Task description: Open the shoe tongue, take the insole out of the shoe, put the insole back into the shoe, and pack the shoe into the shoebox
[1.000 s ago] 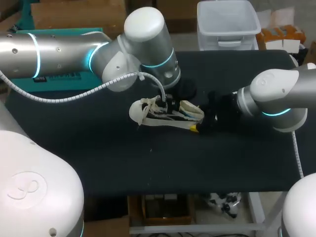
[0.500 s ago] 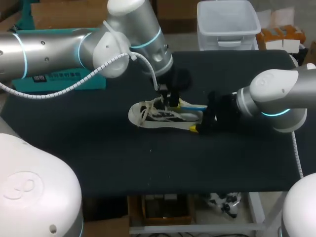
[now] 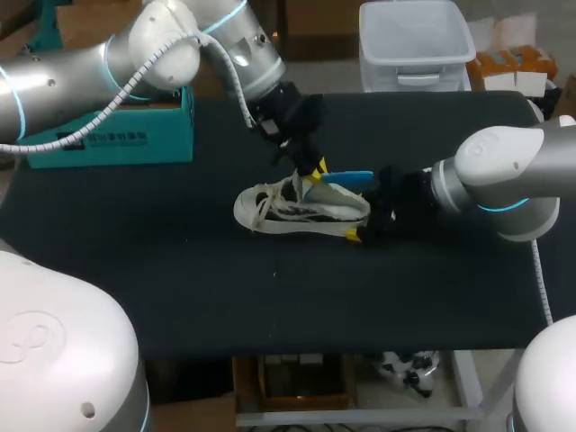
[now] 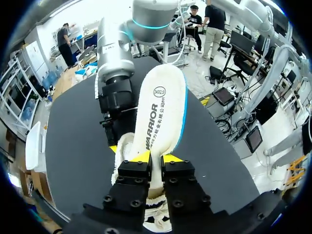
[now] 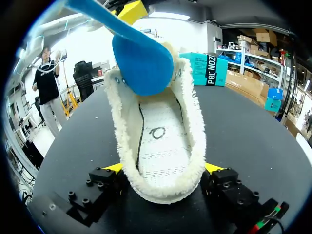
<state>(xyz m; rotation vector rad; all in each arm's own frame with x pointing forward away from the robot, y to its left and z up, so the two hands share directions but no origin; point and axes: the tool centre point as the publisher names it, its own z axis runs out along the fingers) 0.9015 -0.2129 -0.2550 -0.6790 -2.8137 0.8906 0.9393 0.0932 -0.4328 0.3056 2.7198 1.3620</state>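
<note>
The insole (image 4: pixel 163 112), which I judge light and bendy, is pinched at its narrow middle by the left gripper (image 4: pixel 155 158), partly out of the mid-table shoe (image 3: pixel 288 211), whose heel the right gripper (image 5: pixel 164 168) seems to clamp.

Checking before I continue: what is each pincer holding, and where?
Left pincer pinches the insole at its narrow part; right pincer clamps the shoe at the heel.

You are seeing the shoe (image 3: pixel 297 216) from high above in the head view. Both wrist views are sharing it closely: the left looking down onto it, the right facing its heel.
</note>
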